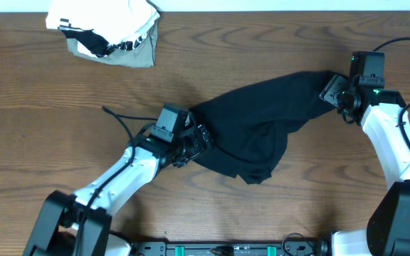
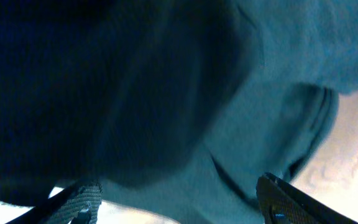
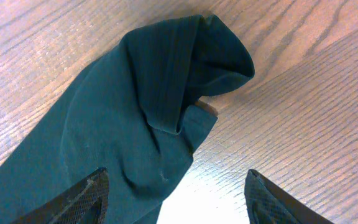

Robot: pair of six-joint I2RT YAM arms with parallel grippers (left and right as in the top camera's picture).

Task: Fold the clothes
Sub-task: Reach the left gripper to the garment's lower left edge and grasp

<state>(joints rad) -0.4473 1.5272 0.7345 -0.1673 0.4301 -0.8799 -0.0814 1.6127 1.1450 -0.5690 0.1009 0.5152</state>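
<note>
Clothes (image 1: 262,128) lie well apart from striped bundle (image 1: 109,32).

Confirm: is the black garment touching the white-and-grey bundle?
Apart. Overhead shows bare table between the black garment, mid-table, and the white-and-grey bundle in the far-left corner.

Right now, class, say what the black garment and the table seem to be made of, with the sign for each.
Black garment: soft matt fabric, likely knit; it drapes and creases. Table: wood or wood-look laminate, faint sheen; brown grain lines.
</note>
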